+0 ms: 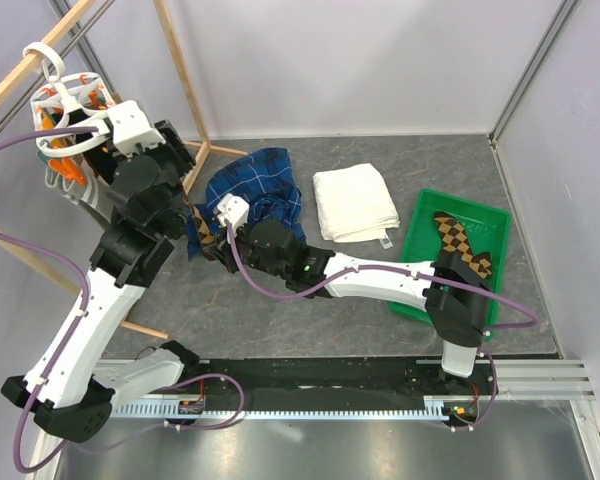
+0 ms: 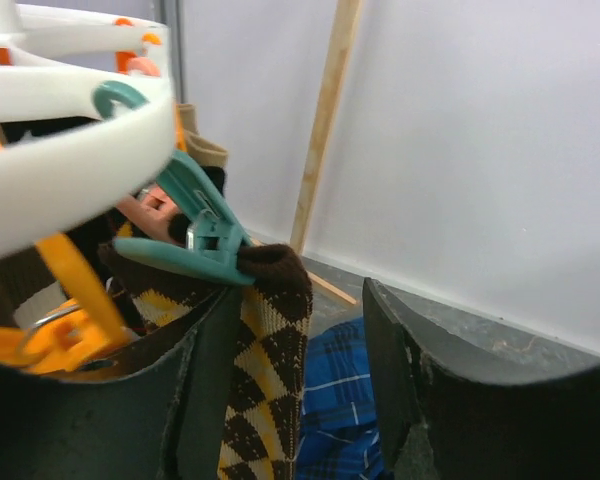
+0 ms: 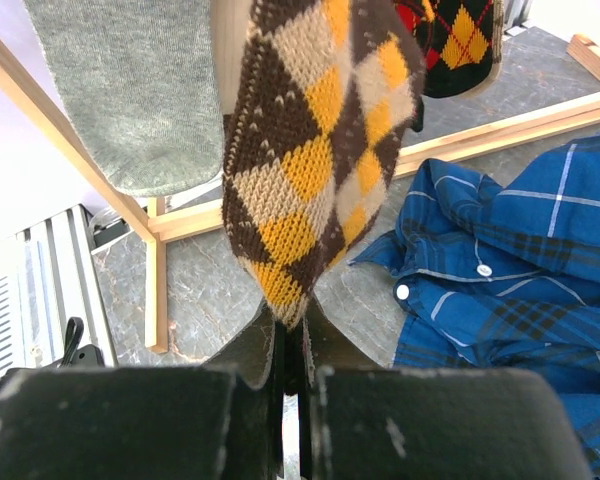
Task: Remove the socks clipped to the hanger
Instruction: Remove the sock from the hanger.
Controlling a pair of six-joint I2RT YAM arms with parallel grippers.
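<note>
The right hand [image 3: 292,335] pinched the argyle sock [image 3: 310,150] by its toe; the left hand [image 2: 295,305] stood wide around its cuff, the teal clip [image 2: 195,225] just above. Next, I reckoned, that clip needed squeezing.

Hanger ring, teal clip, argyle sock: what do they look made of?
hanger ring: looks like moulded plastic, white, smooth with a slight gloss.
teal clip: probably plastic too, duller finish, with a shiny metal spring at its middle.
argyle sock: knitted yarn, matte and soft-looking, individual stitch loops visible; which fibre cannot be told.
</note>
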